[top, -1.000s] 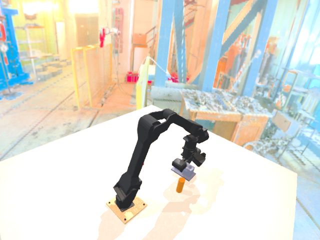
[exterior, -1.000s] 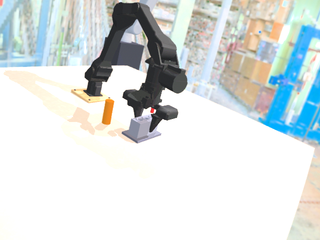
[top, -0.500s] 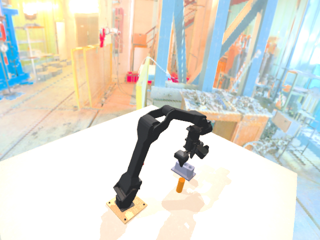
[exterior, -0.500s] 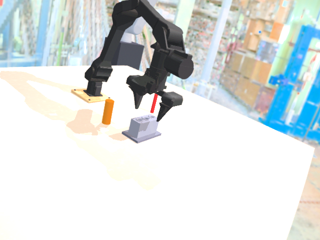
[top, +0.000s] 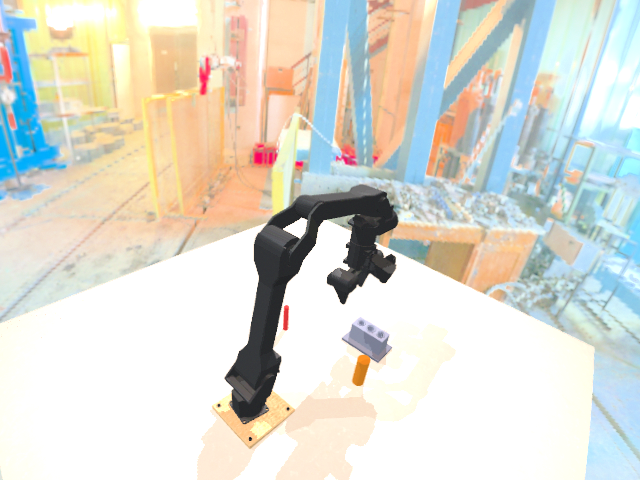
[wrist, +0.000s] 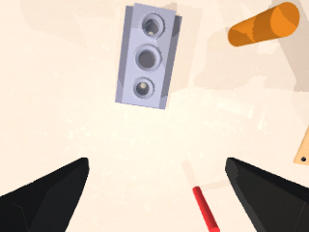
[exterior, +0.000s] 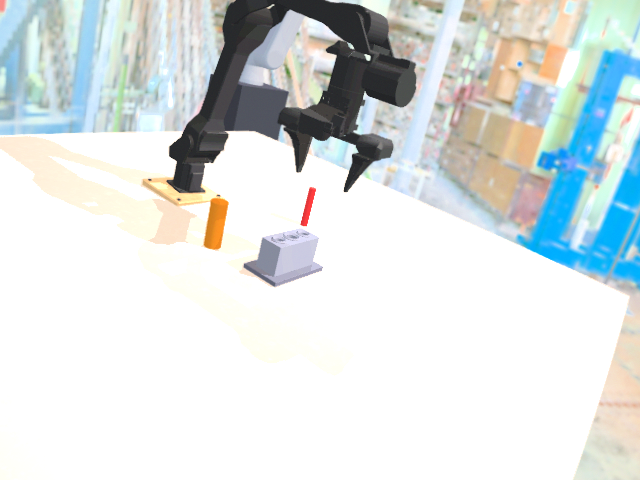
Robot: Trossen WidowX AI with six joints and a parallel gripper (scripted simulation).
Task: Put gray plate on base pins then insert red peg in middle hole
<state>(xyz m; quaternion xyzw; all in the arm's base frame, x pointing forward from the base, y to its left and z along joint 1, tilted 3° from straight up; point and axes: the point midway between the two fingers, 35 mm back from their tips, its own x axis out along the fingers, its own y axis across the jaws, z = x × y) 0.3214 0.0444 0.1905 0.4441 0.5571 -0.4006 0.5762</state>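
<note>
— What's the pincer (exterior: 323, 178) doing on your end?

— I see it spread wide, nothing between its fingers, touching nothing. It hangs in the air above the surface (exterior: 413, 335).

— And the gray plate (top: 368, 334)?

— It sits flat on the base (exterior: 261, 270), toward the middle of the surface. From the wrist view I look straight down on it: three holes in a row, the two end ones showing pin tips, the middle hole (wrist: 147, 58) open.

— The red peg (exterior: 308, 206)?

— Standing upright on the surface just beyond the plate, toward the far edge, apart from it. From the wrist view it shows between the two fingers but below them, not touching either.

— Anything else near?

— An orange cylinder (top: 360, 369) stands upright near the base, on the side toward the arm's mounting board (top: 281, 411).
</note>
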